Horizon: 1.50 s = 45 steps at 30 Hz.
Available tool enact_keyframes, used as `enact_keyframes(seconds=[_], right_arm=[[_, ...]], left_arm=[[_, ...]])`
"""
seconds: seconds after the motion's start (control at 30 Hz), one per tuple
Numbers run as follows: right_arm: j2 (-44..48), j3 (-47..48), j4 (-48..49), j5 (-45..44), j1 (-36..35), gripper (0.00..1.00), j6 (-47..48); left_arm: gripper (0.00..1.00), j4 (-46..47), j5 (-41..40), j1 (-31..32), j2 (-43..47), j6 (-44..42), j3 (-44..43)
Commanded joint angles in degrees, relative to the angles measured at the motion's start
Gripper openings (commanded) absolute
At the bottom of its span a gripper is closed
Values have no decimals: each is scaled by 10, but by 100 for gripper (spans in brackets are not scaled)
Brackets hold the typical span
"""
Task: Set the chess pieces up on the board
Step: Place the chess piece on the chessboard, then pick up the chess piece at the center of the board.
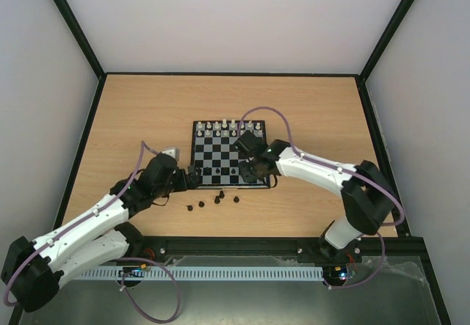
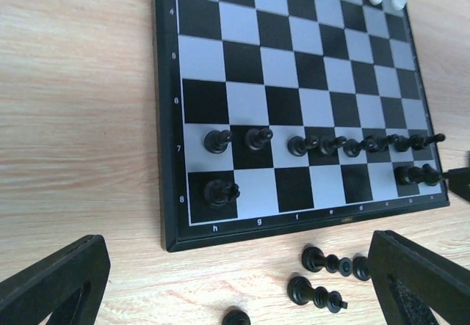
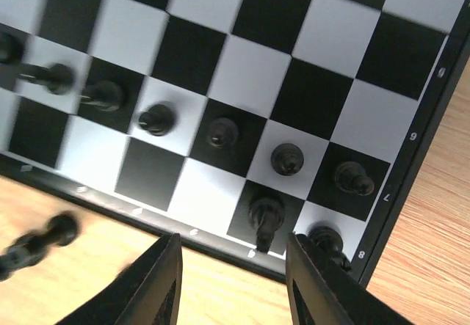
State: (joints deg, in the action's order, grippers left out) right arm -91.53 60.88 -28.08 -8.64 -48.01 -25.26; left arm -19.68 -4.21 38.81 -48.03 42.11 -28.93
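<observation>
The board (image 1: 220, 152) lies mid-table, with white chess pieces (image 1: 231, 127) along its far row and black ones (image 1: 233, 171) on its two near rows. Several loose black pieces (image 1: 218, 199) lie on the wood in front of it. My left gripper (image 1: 192, 178) is open and empty at the board's near left corner. In the left wrist view it (image 2: 235, 296) hangs over loose pieces (image 2: 327, 261), near a black piece on h8 (image 2: 219, 191). My right gripper (image 1: 253, 172) is open and empty over the near right edge. In the right wrist view it (image 3: 235, 281) sits beside a back-row piece (image 3: 266, 217).
A dark frame edges the wooden table (image 1: 147, 112), with white walls behind it. A purple cable (image 1: 283, 123) arcs from the right arm over the board's far right corner. In the right wrist view a blurred loose piece (image 3: 37, 243) lies off the board (image 3: 264, 17).
</observation>
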Motion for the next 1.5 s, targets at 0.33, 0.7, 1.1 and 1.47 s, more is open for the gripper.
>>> enact_keyframes(seconds=[0.33, 0.7, 1.1, 1.47], right_arm=[[155, -73, 32, 72, -37, 43, -5], [182, -82, 38, 83, -63, 43, -5], [190, -88, 37, 79, -73, 43, -7], [191, -88, 34, 74, -75, 43, -8]], left_arm=[[99, -89, 84, 38, -113, 79, -9], [90, -171, 27, 86, -40, 172, 9], [54, -132, 22, 90, -46, 189, 49], [50, -140, -28, 134, -127, 175, -8]])
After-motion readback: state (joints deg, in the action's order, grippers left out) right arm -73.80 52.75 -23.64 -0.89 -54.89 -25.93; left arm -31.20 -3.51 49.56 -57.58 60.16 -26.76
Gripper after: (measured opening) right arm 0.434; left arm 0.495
